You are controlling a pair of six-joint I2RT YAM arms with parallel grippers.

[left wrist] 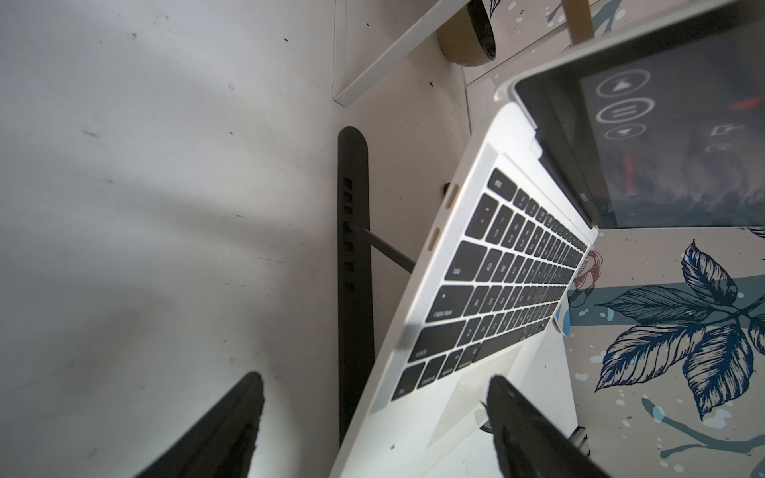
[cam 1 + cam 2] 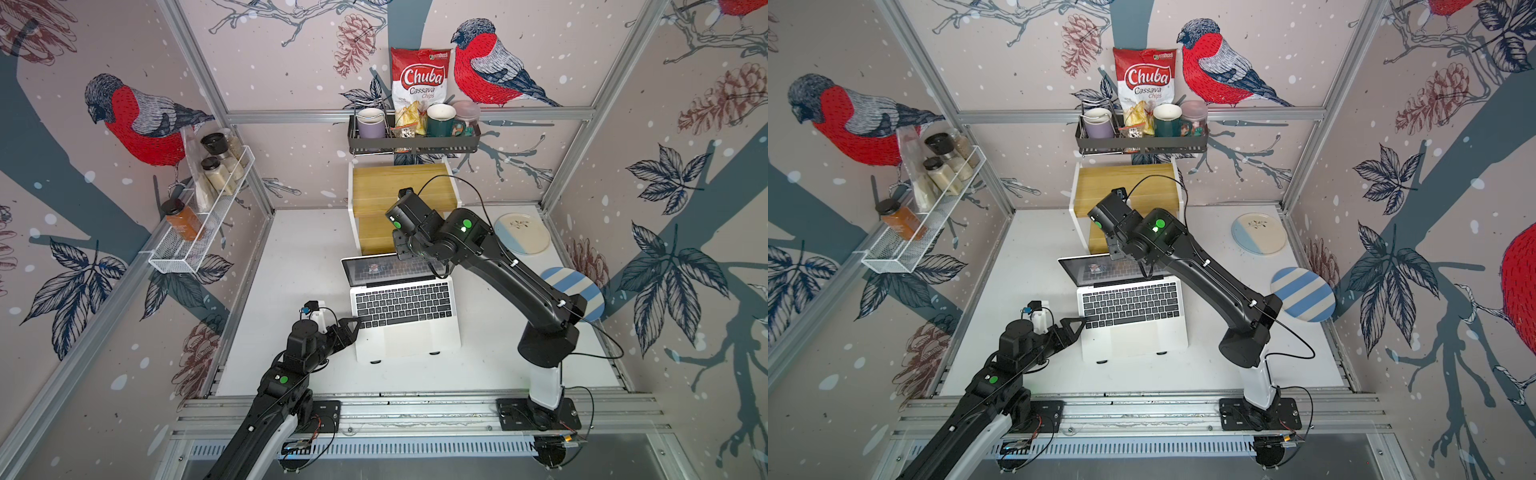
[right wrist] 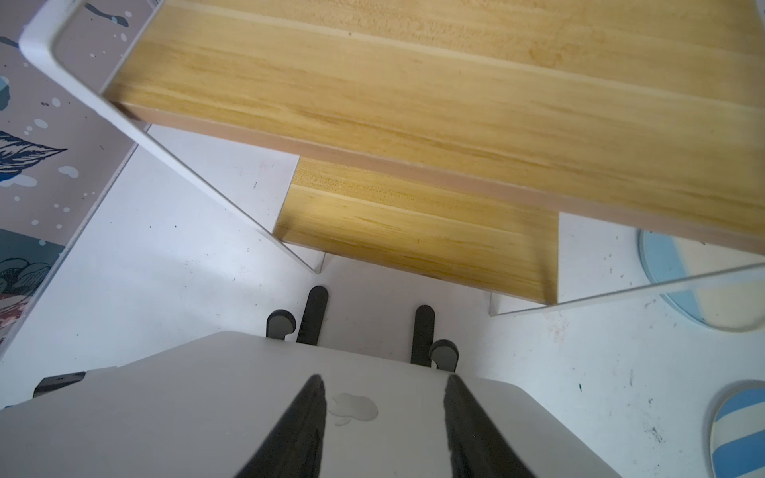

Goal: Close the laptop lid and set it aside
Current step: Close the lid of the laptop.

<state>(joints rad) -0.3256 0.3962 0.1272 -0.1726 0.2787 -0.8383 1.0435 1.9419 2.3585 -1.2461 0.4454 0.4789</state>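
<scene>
**Top views.** One laptop (image 2: pixel 405 332) is seen mid-table (image 2: pixel 291 266), propped on a black stand (image 2: pixel 376 361). The lid (image 2: pixel 390 270) is raised and the screen lit. The left claw (image 2: pixel 353 324) is placed at the laptop's left edge, beside the keyboard. The right arm (image 2: pixel 511 270) is stretched over the laptop's right rear corner, and part of the screen is hidden by it. Two plates are counted right of the laptop: a half-blue plate (image 2: pixel 521 232) and a striped plate (image 2: pixel 577 286), the latter partly covered by the arm. One two-tier wooden shelf (image 2: pixel 399 183) stands just behind the lid. Two mugs (image 2: pixel 371 124) and one chip bag (image 2: pixel 419 83) are held in a black basket (image 2: pixel 411 143) on the back wall.

**Left wrist.** The left claw's fingers (image 1: pixel 232 426) are seen spread apart with nothing clamped; the laptop's edge lies between them. One slotted stand bar (image 1: pixel 352 248) is seen beneath.

**Right wrist.** The right claw (image 3: pixel 384 378) is spread with nothing gripped. Its two fingers are laid along the lid's outside, with the logo (image 3: pixel 352 407) between them; contact cannot be told. Two stand bars (image 3: pixel 314 314) and two hooks (image 3: pixel 281 323) are counted beyond the lid.
</scene>
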